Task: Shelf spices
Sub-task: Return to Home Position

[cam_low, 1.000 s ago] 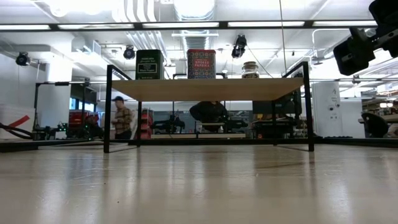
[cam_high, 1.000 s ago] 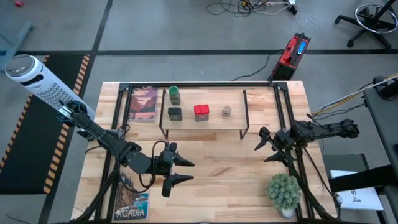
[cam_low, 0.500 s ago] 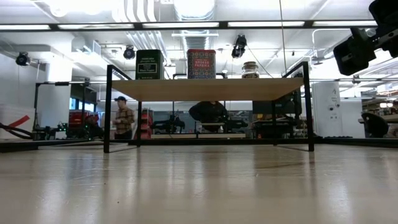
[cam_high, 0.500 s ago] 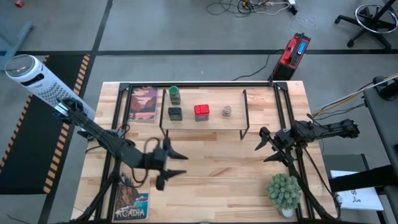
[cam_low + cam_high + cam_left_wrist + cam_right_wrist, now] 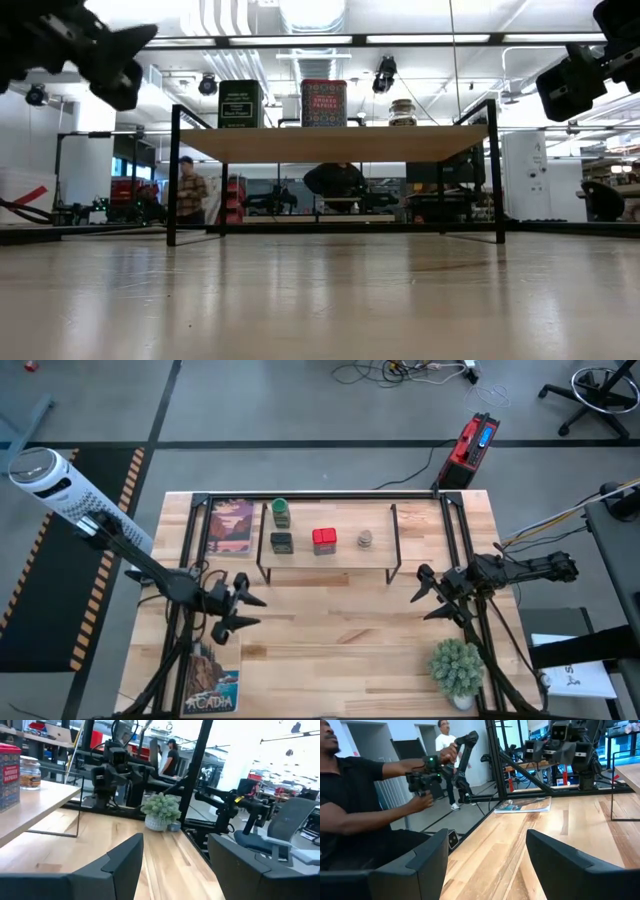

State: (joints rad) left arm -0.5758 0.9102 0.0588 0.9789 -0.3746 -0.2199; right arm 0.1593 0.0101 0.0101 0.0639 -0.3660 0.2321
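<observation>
All four spices (image 5: 323, 539) sit on shelf (image 5: 345, 557), far centre. Left gripper (image 5: 252, 612) spread, empty, near-left; right gripper (image 5: 424, 594) spread, empty, right edge. Homing: pull left arm back high, clear of shelf legs.

1 camera looks down, 1 level; both see the shelf (image 5: 340, 555).
</observation>
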